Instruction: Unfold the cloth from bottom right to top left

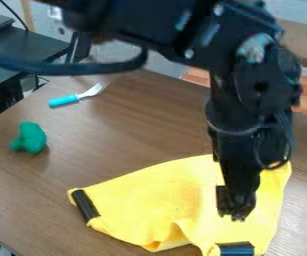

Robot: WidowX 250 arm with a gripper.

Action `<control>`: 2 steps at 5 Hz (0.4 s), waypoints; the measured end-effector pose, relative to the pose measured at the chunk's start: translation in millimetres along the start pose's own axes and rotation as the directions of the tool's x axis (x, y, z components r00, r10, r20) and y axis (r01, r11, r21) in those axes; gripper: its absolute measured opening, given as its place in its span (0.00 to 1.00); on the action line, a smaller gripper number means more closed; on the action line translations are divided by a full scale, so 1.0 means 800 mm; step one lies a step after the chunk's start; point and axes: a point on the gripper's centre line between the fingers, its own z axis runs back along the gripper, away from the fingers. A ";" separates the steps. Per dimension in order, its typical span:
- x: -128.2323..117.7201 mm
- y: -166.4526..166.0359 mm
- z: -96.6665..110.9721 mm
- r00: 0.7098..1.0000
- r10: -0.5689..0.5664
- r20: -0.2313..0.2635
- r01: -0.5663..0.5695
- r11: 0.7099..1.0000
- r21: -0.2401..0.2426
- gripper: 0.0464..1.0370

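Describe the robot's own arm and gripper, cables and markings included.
The robot arm is black, built of chunky segments with small pale round spots like bolt heads. A whitish patch marks one rounded joint. A thick dark cable curves off it, and a thin black cable loops above the narrow black gripper.

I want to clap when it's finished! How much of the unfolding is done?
Much of the yellow cloth looks spread out, though I can't tell if a layer is tucked under. The gripper is over its right part; no cloth seems lifted in it. The wrinkles by its bottom edge probably need opening, so maybe don't clap yet.
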 end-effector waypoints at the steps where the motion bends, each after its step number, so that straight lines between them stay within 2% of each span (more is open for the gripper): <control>1: -0.002 -0.002 -0.008 0.996 -0.068 -0.049 0.067 0.998 -0.014 0.96; 2: -0.002 -0.014 -0.031 0.983 -0.147 -0.111 0.144 0.989 -0.034 0.96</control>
